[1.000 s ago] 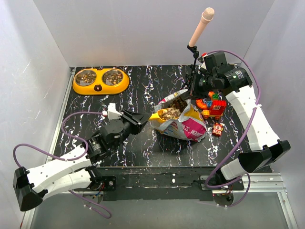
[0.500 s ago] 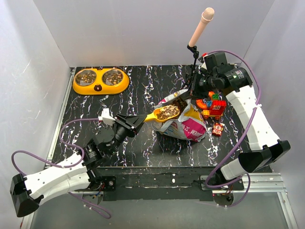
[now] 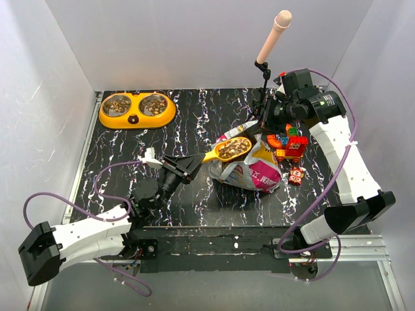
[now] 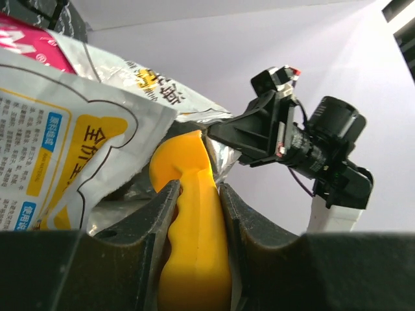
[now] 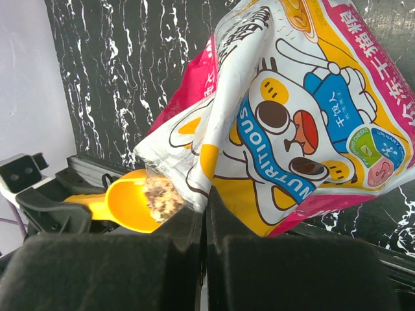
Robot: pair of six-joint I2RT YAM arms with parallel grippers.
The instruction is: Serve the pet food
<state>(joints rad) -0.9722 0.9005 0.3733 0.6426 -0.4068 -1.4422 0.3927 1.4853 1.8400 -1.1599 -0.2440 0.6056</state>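
Note:
The printed pet food bag (image 3: 249,170) lies open near the table's middle; it also shows in the right wrist view (image 5: 292,123) and the left wrist view (image 4: 71,136). My left gripper (image 3: 189,163) is shut on the handle of a yellow scoop (image 3: 228,149), which is full of brown kibble (image 3: 235,147) and held just above the bag's mouth. The scoop handle (image 4: 194,240) sits between my left fingers. My right gripper (image 3: 264,120) is shut on the bag's upper edge (image 5: 211,184), holding it up. The scoop with kibble (image 5: 139,197) shows beside that edge.
A yellow double bowl (image 3: 137,109) holding kibble in both cups stands at the back left. Colourful toy bricks (image 3: 290,148) lie right of the bag. A pink-tipped microphone on a stand (image 3: 272,39) rises behind the right arm. White walls close three sides.
My left arm has kept the filled scoop at about the same height and turned it a little. My right gripper has stayed on the bag's edge.

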